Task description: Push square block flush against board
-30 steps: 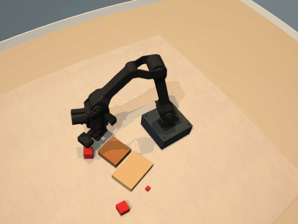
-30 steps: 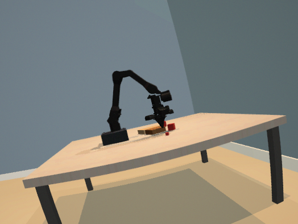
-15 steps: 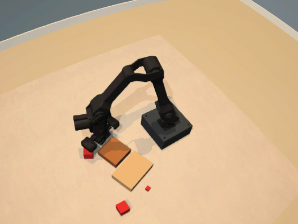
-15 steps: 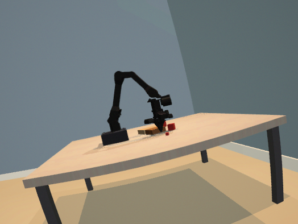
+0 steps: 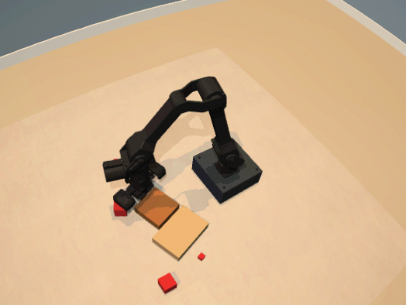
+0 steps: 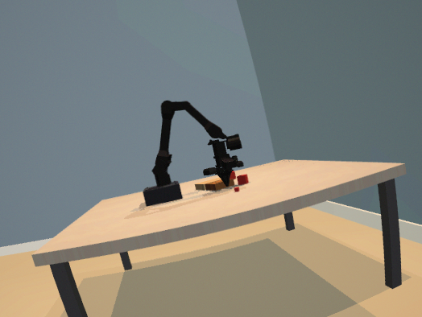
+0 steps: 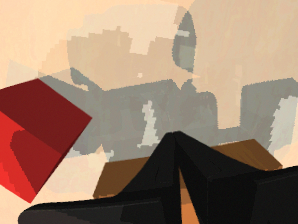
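Note:
The square block (image 5: 158, 206) (image 6: 214, 187) (image 7: 120, 175) is flat and orange-brown. The board (image 5: 181, 233) (image 6: 199, 187) is light tan, longer, and also flat. One block side runs along a long side of the board; whether they touch or a thin gap remains is too fine to tell. Their corners nearest the arm base look nearly level. My gripper (image 5: 142, 195) (image 6: 227, 185) (image 7: 173, 138) is shut and empty. Its tips are low, at the block side away from the board, partly hiding the block in the wrist view. Contact with the block cannot be made out.
A red cube (image 5: 120, 210) (image 7: 35, 135) stands close beside the gripper. Another red cube (image 5: 167, 282) and a tiny red cube (image 5: 201, 256) lie beyond the board. A further red piece (image 5: 116, 159) is mostly hidden behind the arm. The dark arm base (image 5: 232, 178) (image 6: 163, 194) stands near the board.

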`<state>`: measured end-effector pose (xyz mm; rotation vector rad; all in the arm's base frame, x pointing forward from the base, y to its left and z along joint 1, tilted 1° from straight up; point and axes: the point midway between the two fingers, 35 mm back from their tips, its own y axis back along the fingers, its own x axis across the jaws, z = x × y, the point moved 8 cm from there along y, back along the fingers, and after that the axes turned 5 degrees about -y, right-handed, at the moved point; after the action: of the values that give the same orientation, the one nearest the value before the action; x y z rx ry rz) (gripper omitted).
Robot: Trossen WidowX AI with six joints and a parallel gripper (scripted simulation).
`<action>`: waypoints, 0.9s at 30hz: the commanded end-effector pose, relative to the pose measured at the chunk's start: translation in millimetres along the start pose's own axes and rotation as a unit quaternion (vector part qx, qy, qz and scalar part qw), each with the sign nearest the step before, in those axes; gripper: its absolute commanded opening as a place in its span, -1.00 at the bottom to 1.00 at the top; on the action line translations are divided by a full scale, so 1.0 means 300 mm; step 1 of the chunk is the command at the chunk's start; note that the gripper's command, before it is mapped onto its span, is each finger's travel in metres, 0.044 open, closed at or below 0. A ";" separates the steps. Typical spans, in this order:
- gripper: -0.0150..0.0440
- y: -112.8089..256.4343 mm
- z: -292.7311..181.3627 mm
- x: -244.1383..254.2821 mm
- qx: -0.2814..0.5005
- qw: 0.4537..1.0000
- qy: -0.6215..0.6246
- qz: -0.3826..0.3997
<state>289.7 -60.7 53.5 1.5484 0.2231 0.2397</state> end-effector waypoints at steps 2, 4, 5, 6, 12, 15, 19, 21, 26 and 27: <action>-0.49 -0.001 -0.023 -0.007 0.003 1.000 0.000 -0.001; -0.49 -0.001 -0.030 -0.007 0.004 1.000 0.000 -0.001; -0.49 -0.001 -0.033 -0.007 0.004 1.000 0.000 -0.001; -0.49 -0.001 -0.037 -0.007 0.004 1.000 0.000 -0.001; -0.49 -0.001 -0.048 -0.007 0.004 1.000 0.000 -0.001; -0.49 -0.001 -0.038 -0.005 0.004 1.000 0.000 -0.001; -0.49 -0.001 -0.018 -0.001 0.003 1.000 0.000 -0.001; -0.49 -0.001 -0.007 0.001 0.003 1.000 0.000 -0.001; -0.49 -0.001 0.019 0.005 0.003 1.000 0.000 -0.001; -0.49 -0.001 0.024 0.006 0.003 1.000 0.000 -0.001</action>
<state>291.2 -63.9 55.4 1.5475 0.2178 0.2391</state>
